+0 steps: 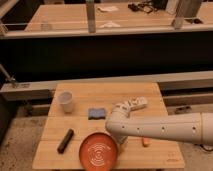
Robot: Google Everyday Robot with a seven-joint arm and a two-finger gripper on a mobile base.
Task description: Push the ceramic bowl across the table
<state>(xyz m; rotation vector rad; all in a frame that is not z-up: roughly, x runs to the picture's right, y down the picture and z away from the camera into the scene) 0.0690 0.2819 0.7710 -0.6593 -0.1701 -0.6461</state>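
Note:
The ceramic bowl [99, 151] is a wide orange-red dish with white rings at its centre. It lies near the front edge of the small light-wood table [150, 95]. My white arm reaches in from the right and bends down over the table's middle. The gripper [121, 142] points down at the arm's end, right beside the bowl's right rim. Whether it touches the rim is hidden by the arm.
A white cup [66, 101] stands at the table's back left, a blue sponge [96, 113] behind the bowl, and a black bar [65, 140] to its left. A small orange item [145, 142] lies to the right. A white packet-like object [136, 104] sits behind the arm.

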